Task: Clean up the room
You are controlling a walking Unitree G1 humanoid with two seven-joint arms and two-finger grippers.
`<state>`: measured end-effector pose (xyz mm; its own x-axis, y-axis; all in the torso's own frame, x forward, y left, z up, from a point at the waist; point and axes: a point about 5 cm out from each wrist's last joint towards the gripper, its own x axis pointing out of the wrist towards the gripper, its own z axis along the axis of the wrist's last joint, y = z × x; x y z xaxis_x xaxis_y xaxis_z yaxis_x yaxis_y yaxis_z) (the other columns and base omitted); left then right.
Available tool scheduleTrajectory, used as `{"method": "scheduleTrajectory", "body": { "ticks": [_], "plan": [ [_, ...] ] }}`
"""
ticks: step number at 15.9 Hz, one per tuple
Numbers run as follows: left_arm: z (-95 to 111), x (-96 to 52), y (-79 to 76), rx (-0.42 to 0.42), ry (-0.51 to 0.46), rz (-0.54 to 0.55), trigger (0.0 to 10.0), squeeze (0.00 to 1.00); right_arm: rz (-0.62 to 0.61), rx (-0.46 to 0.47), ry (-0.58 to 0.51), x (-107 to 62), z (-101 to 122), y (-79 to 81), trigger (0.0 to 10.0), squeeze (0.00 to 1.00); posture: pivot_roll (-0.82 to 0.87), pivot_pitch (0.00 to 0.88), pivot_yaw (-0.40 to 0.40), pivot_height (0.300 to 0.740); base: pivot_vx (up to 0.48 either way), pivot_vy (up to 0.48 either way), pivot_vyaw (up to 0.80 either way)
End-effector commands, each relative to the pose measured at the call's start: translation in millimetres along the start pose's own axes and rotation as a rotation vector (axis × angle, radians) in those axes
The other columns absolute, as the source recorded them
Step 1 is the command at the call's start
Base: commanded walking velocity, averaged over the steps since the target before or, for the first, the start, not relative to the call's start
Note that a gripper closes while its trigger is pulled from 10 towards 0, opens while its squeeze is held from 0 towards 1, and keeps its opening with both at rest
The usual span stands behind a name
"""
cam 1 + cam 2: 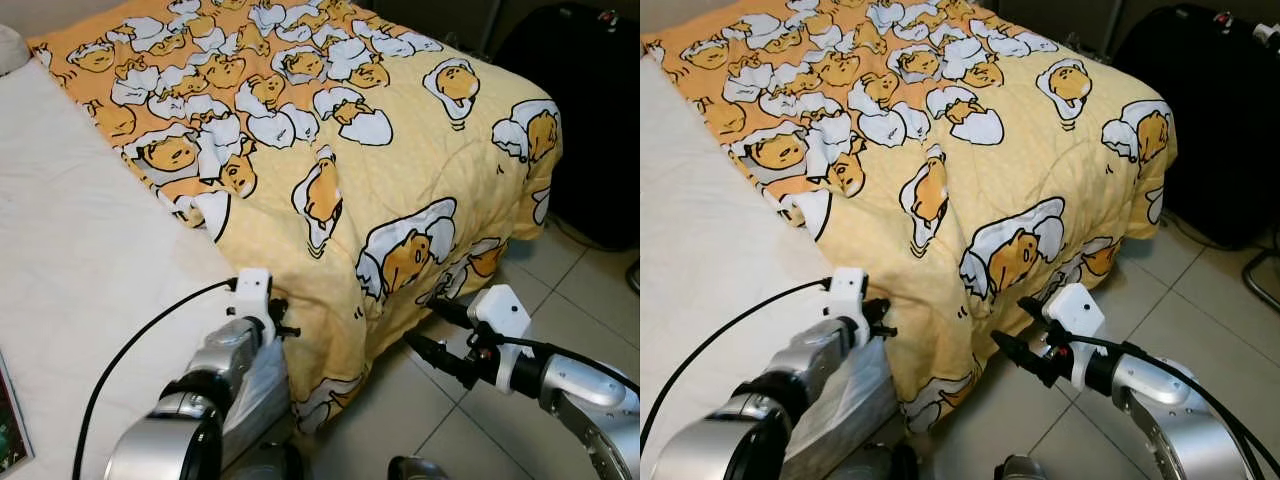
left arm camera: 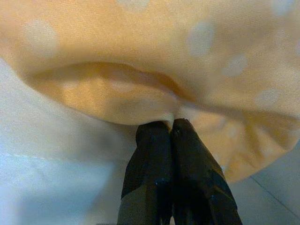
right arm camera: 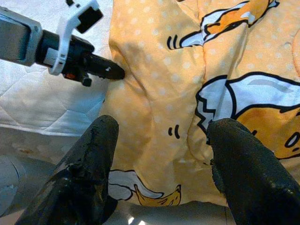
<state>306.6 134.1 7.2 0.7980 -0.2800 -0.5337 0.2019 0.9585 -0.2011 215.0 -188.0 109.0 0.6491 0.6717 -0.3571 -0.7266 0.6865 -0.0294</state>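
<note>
On the bed, a yellow quilt [image 1: 330,150] printed with cartoon egg figures lies spread across the right-hand part of the mattress, its lower corner draped over the foot of the bed and hanging toward the tiled floor [image 1: 560,300]. To its left the white mattress cover [image 1: 70,250] is bare, and the quilt's left edge lies flat on the mattress. As a judgement, the tidying is only part done: the quilt covers one side and needs drawing across and smoothing before the bed looks made.

The left gripper [image 3: 115,72] reaches forward low over the mattress edge, its two black fingers pressed together against the quilt's side edge. From its own wrist view the fingertips [image 2: 171,129] sit right at a fold of yellow cloth, and they seem to pinch it, though the cloth between them is hard to make out. The right gripper [image 1: 432,330] is held out level beside the hanging corner, near the cloth but not touching, with its fingers [image 3: 243,150] spread wide and empty.

A dark suitcase-like bag [image 1: 590,110] stands on the floor beyond the bed's far corner.
</note>
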Motion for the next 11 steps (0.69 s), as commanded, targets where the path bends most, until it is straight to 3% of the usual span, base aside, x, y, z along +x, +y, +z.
{"method": "scheduleTrajectory", "body": {
  "ticks": [1,3,5,6,8,11],
  "plan": [
    [3,-5.5,9.4,0.020,-0.028,-0.003,0.0,0.00,0.006,-0.014,-0.015,0.1,4,3.2,10.0,0.00,-0.07,0.124,0.104,0.740,0.000,0.000,0.00],
    [-1,-34.9,18.2,0.100,-0.094,-0.064,0.0,0.00,0.011,-0.007,-0.015,0.0,2,5.4,10.0,0.00,-0.06,0.117,0.095,0.740,0.000,0.000,0.00],
    [-3,-51.4,19.5,0.121,-0.108,-0.077,0.0,0.00,0.016,-0.004,-0.014,0.5,2,5.5,10.0,0.00,-0.06,0.114,0.088,0.740,0.000,0.000,0.00],
    [-4,-67.0,18.9,0.136,-0.120,-0.082,0.0,0.00,0.023,-0.007,-0.009,0.7,1,5.7,10.0,0.00,-0.06,0.113,0.084,0.740,0.000,0.000,0.00],
    [-12,-97.4,9.1,0.145,-0.118,-0.102,0.0,0.00,0.029,-0.015,0.003,-1.0,1,2.8,10.0,0.00,-0.06,0.106,0.051,0.740,0.000,0.000,0.00],
    [-28,-116.5,-2.8,0.142,-0.079,-0.100,0.0,0.00,0.039,-0.025,0.016,-3.3,3,-1.7,10.0,0.00,-0.07,0.111,0.024,0.740,0.000,0.000,0.00]
  ]
}}
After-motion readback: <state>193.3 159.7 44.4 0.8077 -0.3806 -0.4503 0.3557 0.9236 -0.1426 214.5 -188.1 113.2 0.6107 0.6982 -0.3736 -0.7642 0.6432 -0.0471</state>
